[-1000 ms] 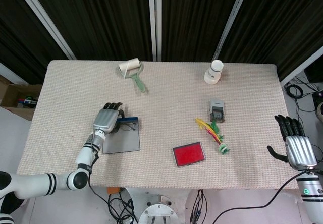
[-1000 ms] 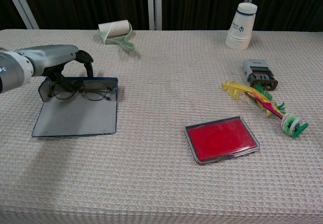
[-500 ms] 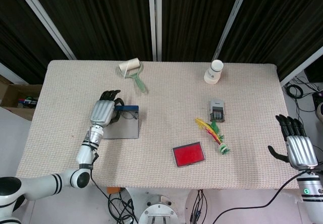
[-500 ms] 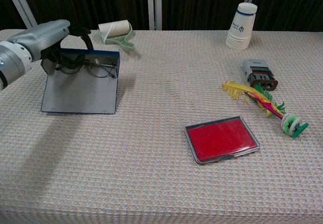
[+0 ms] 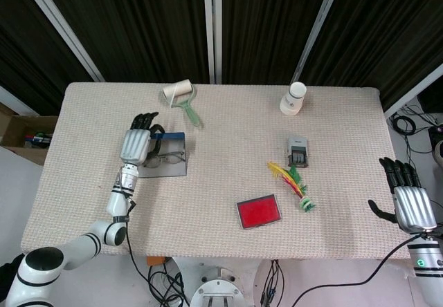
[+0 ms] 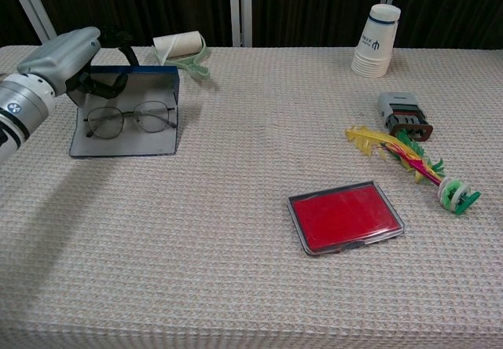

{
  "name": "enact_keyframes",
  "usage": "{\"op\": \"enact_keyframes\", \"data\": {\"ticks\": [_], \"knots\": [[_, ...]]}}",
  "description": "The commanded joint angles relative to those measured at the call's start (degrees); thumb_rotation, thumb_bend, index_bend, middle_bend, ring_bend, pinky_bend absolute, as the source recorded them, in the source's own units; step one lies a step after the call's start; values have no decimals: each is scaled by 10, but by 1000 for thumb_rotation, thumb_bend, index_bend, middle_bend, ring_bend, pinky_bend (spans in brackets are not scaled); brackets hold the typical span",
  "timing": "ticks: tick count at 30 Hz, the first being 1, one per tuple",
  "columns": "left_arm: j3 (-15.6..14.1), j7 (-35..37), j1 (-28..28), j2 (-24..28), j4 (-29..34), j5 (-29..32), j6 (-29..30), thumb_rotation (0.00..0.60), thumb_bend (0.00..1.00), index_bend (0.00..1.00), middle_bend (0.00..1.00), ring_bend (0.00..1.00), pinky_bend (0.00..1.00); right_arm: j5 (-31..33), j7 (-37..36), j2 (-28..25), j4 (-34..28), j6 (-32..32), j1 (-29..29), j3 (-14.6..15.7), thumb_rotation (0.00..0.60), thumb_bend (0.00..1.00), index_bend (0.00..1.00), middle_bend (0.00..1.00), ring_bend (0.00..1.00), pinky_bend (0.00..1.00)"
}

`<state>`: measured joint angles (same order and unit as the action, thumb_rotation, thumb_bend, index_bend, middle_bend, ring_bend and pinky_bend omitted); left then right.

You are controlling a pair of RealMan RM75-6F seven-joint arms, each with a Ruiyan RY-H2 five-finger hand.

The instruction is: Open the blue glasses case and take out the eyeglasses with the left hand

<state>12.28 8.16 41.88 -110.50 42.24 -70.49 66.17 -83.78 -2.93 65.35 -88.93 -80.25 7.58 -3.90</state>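
Blue case (image 6: 126, 121), at the upper left of the chest view, now stands more upright than a second ago, its lid raised and the glasses (image 6: 130, 119) lying exposed inside. Opening looks done; lifting out remains. Behind it, the left hand (image 6: 67, 54) curls over the lid's top edge, seemingly gripping it.

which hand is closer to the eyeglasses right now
Left. The left hand is at the raised far edge of the open blue glasses case, just behind the eyeglasses lying in it. The right hand is off the table's far right edge, fingers spread.
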Motion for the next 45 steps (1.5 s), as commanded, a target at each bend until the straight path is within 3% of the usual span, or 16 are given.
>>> {"op": "enact_keyframes", "data": {"ticks": [1, 6, 9, 13, 16, 24, 29, 32, 36, 45], "knots": [[15, 9, 12, -17, -31, 2, -26, 600, 529, 464, 113, 73, 90, 1, 1, -1, -1, 0, -1, 0, 600, 176, 41, 77, 0, 57], [29, -11, 16, -12, -34, 22, -67, 600, 528, 442, 113, 73, 90, 2, 2, -2, -3, -2, -3, 0, 600, 176, 41, 77, 0, 58], [38, -29, 12, 2, -13, 38, -86, 600, 514, 370, 106, 73, 90, 1, 2, -2, -3, -3, -3, 1, 600, 176, 41, 77, 0, 57], [46, -55, 1, 31, 39, 51, -90, 600, 494, 228, 85, 73, 90, 0, 3, -2, -4, -1, -3, 0, 600, 176, 41, 77, 0, 58], [46, -80, -18, 64, 101, 51, -65, 600, 493, 199, 80, 73, 90, -3, 4, -2, -5, -1, -1, 0, 600, 176, 41, 77, 0, 58], [10, -192, -69, 143, 287, 54, -21, 600, 483, 209, 81, 73, 90, -4, 4, 1, -3, 5, 4, 0, 600, 176, 41, 77, 0, 58], [5, -241, -76, 176, 363, 97, -46, 599, 454, 197, 71, 72, 90, -6, 5, 0, -3, 8, 6, 0, 600, 176, 41, 77, 0, 58], [-3, -254, -75, 195, 407, 109, -66, 600, 451, 250, 68, 73, 90, -6, 4, -1, -4, 5, 4, 0, 600, 176, 41, 77, 0, 58], [-14, -287, -70, 192, 430, 118, -67, 599, 451, 319, 68, 73, 89, -4, 3, 1, -3, 7, 4, 1, 600, 176, 41, 77, 0, 58], [-7, -318, -55, 147, 402, 163, -67, 599, 455, 381, 74, 73, 89, -5, -1, 0, 0, 6, 4, 1, 600, 176, 41, 77, 0, 58]]}}
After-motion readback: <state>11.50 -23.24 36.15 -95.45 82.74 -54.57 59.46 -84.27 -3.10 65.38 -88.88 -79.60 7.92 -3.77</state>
